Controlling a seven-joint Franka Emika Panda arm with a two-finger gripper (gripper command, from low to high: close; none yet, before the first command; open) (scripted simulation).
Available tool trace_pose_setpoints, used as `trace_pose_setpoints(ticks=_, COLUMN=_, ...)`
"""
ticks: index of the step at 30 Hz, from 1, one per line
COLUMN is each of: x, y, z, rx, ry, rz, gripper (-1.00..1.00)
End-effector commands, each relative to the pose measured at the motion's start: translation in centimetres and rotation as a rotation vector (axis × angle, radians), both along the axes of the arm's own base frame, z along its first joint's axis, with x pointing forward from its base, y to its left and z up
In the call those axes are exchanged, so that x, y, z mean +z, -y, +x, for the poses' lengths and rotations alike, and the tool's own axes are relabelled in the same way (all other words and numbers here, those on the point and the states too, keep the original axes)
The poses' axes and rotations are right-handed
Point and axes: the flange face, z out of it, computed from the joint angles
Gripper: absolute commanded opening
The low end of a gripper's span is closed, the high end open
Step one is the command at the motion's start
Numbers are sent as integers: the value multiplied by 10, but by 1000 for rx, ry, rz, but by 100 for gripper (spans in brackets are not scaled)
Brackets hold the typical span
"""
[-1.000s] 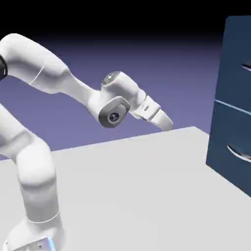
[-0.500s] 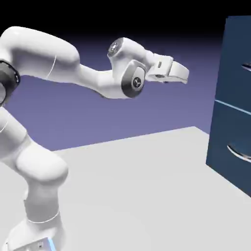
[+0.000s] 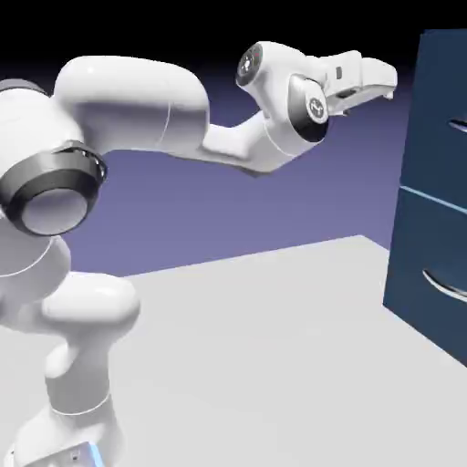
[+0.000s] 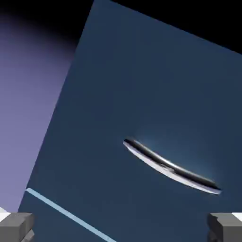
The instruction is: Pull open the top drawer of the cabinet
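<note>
Two drawers: the cabinet shows an upper and a lower front, parted by a thin pale seam.
Cabinet: tall, dark navy, standing on the table at the right edge of the exterior view, partly cut off by the frame.
Top drawer: the upper panel, sitting flush in the cabinet face, shut; it fills most of the hand view, tilted.
Top handle: a curved silver bar on that panel, right of middle in the hand view; in the exterior view only its left tip shows at the right edge.
Lower handle: a like silver bar on the lower front, near the right edge.
Arm: white, rising from the lower left and reaching right, high above the table.
Gripper: level, pointing at the upper panel, near it but apart.
Fingers: spread wide, nothing between them; both grey tips sit at the bottom corners of the hand view, clear of the handle.
</note>
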Motion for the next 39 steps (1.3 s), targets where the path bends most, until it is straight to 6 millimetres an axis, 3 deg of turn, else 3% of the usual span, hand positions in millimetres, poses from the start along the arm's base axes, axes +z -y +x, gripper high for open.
trace_pose_setpoints(ticks=1, x=0, y=2, z=6, rx=0, ry=11, rz=-17, gripper=0)
trace_pose_setpoints(ticks=8, x=-9, y=16, z=48, rx=-6, ry=81, rz=-159, gripper=0)
trace_pose_setpoints(ticks=18, x=-42, y=22, z=111, rx=-22, ry=157, rz=-428, gripper=0)
trace_pose_setpoints(ticks=30, x=-84, y=10, z=177, rx=-31, ry=256, rz=-851, gripper=0)
trace_pose_setpoints(ticks=35, x=-92, y=-1, z=199, rx=-32, ry=313, rz=-1054, gripper=0)
trace_pose_setpoints(ticks=39, x=-90, y=-3, z=208, rx=-33, ry=317, rz=-1060, gripper=0)
